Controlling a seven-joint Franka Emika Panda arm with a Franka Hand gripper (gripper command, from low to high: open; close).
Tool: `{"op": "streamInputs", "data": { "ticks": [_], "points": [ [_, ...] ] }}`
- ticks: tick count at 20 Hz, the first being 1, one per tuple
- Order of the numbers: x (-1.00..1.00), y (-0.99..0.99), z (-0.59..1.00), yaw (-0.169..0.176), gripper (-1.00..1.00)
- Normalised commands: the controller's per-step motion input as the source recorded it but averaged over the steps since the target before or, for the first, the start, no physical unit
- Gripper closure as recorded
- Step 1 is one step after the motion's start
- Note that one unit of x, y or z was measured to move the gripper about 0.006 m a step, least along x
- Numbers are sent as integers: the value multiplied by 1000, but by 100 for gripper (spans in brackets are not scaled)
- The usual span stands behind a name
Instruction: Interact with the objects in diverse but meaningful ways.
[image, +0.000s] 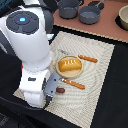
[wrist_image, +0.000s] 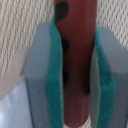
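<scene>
Two pads (wrist_image: 55, 75) pinch brown sausage (wrist_image: 76, 60).

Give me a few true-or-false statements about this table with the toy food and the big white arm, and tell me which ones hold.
1. The golden-yellow bread loaf lies on the round beige plate. True.
2. The gripper has its teal pads on either side of the brown sausage. True.
3. The blue-grey two-handled pot stands on the woven beige placemat. False: it stands beyond the mat, on the brown surface.
4. The blue-grey frying pan holds the bread. False: the pan looks empty.
5. A wooden-handled utensil lies beside the plate. True.
</scene>
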Motion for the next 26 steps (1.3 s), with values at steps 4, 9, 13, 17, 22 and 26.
{"op": "streamInputs", "data": {
  "ticks": [4,9,13,17,22,26],
  "points": [
    [95,16,606,0,100],
    [-172,102,857,0,100],
    [-324,238,806,0,100],
    [-271,395,851,0,100],
    [-421,542,739,-24,100],
    [-533,561,498,-25,100]
  ]
}}
